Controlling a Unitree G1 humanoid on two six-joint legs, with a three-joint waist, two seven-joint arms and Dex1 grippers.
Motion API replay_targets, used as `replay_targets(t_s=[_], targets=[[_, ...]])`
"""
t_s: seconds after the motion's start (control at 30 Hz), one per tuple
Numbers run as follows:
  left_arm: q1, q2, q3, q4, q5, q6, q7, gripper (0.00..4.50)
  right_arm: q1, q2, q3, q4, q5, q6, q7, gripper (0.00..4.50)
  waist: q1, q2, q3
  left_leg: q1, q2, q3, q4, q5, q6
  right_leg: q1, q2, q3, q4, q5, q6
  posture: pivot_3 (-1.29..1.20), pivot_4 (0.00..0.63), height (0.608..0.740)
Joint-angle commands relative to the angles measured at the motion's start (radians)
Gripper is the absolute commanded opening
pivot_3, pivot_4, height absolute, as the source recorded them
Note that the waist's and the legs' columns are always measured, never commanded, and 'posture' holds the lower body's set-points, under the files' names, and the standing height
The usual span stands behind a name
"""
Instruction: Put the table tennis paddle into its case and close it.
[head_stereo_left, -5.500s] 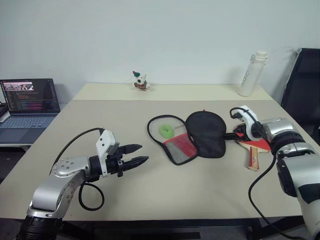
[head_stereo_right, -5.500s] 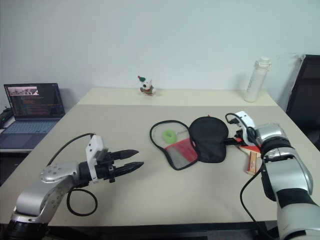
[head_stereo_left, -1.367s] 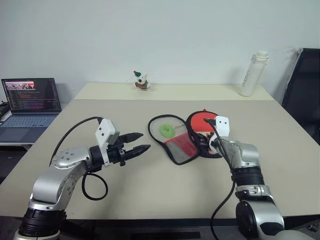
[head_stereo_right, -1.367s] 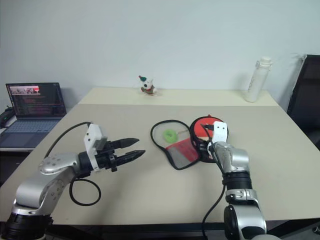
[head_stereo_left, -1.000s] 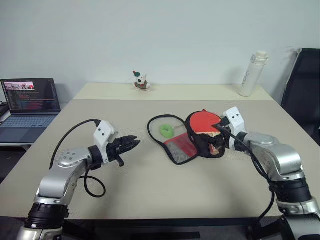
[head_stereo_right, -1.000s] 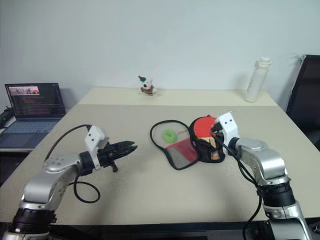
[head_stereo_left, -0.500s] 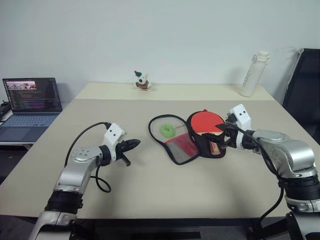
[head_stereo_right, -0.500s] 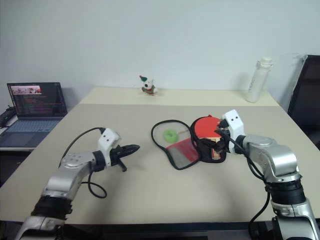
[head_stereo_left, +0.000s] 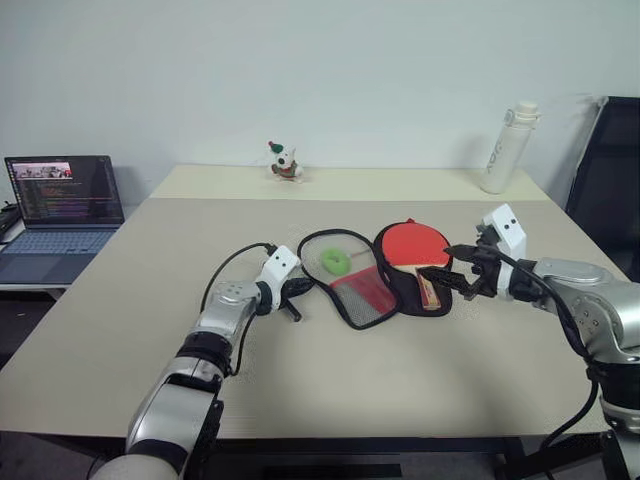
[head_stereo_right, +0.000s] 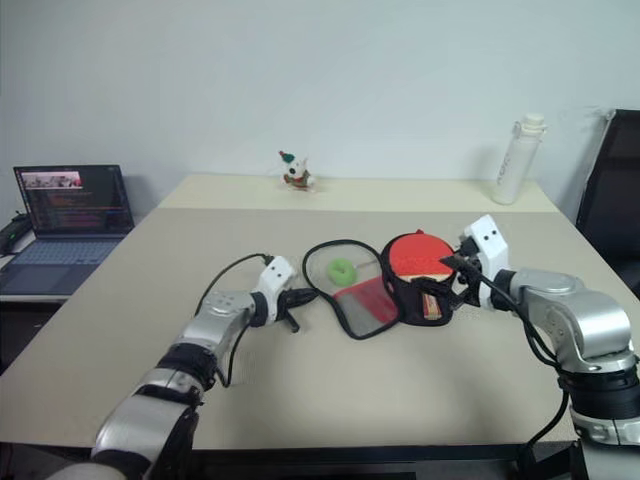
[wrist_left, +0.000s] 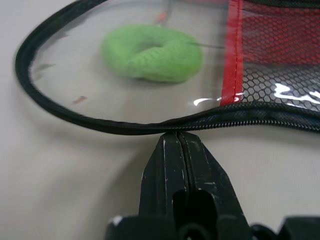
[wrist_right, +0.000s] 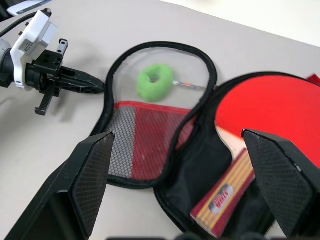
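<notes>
Left hand (head_stereo_left: 300, 289) now at case (head_stereo_left: 345, 283)

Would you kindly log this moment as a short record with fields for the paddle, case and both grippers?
paddle: lying red face up on the open case's black half
case: open flat, clear and mesh flap beside the paddle, green ring under the flap
left gripper: fingers shut, tips at the flap's zip edge
right gripper: fingers open, just right of the paddle handle

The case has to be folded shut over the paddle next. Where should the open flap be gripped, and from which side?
Grip the flap at its zipper rim on the outer side, farthest from the paddle, where the shut left gripper already sits. The flap lies flat, so only the raised rim offers a hold.
</notes>
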Motion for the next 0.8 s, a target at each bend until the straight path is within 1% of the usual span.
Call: replay_targets(t_s=[0.03, 0.2, 0.3, 0.43, 0.57, 0.7, 0.8], targets=[[-0.080, -0.025, 0.004, 0.069, 0.027, -0.072, 0.012, 0.03, 0.014, -0.022, -0.048, -0.047, 0.010, 0.002, -0.018, 4.50, 0.000, 0.000, 0.000, 0.000, 0.000, 0.000, 0.000, 0.000, 0.000, 0.000, 0.000, 0.000, 0.000, 0.000, 0.000, 0.00, 0.150, 0.740], [-0.204, -0.076, 0.026, 0.119, 0.020, -0.110, -0.009, 0.03, 0.060, -0.067, -0.092, -0.059, 0.017, 0.017, -0.024, 4.50, 0.003, -0.001, 0.001, -0.001, -0.001, 0.000, 0.001, 0.000, 0.000, 0.000, 0.000, -0.001, 0.000, 0.000, 0.000, 0.00, 0.150, 0.740], [-0.287, -0.139, 0.046, 0.140, 0.001, -0.108, -0.023, 0.03, 0.082, -0.089, -0.127, -0.054, 0.016, 0.036, -0.042, 4.50, 0.004, -0.001, 0.001, -0.001, -0.001, 0.000, 0.001, 0.000, 0.000, 0.000, 0.000, -0.001, 0.000, 0.000, 0.000, 0.00, 0.150, 0.740], [-0.423, -0.248, 0.064, 0.209, 0.009, -0.129, 0.032, 0.03, 0.091, -0.110, -0.173, -0.038, 0.012, 0.084, -0.090, 4.50, 0.008, -0.001, 0.001, -0.002, -0.001, -0.001, 0.004, 0.000, 0.000, 0.000, 0.000, -0.001, -0.001, 0.000, 0.001, 0.00, 0.150, 0.740], [-0.507, -0.316, 0.080, 0.262, 0.017, -0.149, 0.093, 0.03, 0.090, -0.112, -0.183, -0.029, 0.005, 0.101, -0.125, 4.50, 0.000, -0.001, 0.001, -0.002, -0.002, -0.001, 0.004, 0.000, 0.000, 0.000, 0.000, 0.000, 0.000, -0.001, 0.001, 0.00, 0.150, 0.740], [-0.522, -0.324, 0.098, 0.279, 0.013, -0.161, 0.122, 0.03, 0.069, -0.094, -0.165, -0.016, 0.000, 0.101, -0.154, 4.50, -0.010, -0.001, 0.001, 0.001, -0.001, 0.000, 0.003, 0.000, 0.000, 0.000, 0.001, 0.001, 0.002, -0.001, 0.001, 0.00, 0.150, 0.740], [-0.483, -0.281, 0.111, 0.259, 0.004, -0.175, 0.063, 0.03, 0.041, -0.064, -0.139, 0.023, -0.006, 0.093, -0.169, 4.50, -0.011, -0.001, 0.001, 0.001, -0.001, 0.001, 0.003, 0.001, -0.002, -0.002, 0.001, 0.001, 0.005, -0.001, 0.001, 0.00, 0.150, 0.740]])
